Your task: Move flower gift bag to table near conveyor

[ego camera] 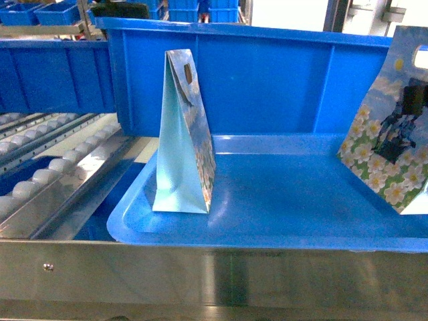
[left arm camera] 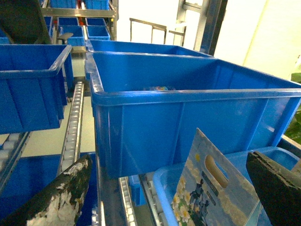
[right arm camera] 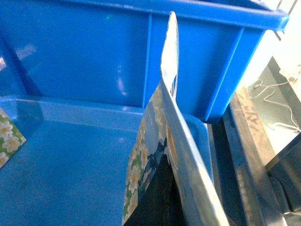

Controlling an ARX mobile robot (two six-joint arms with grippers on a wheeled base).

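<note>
Your right gripper [right arm camera: 157, 207] pinches the flower gift bag [right arm camera: 164, 141] between its fingers, lifting it; left gripper [left arm camera: 164, 188] gapes empty

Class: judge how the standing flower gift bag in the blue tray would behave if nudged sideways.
The standing gift bag looks tall and narrow-based, so it would probably tip. It seems thin paper, likely light. On the smooth blue tray it might slide.

No text, label, brand, number or sign can be read in any view; only flower print is seen on the gift bags [ego camera: 189, 134].
</note>
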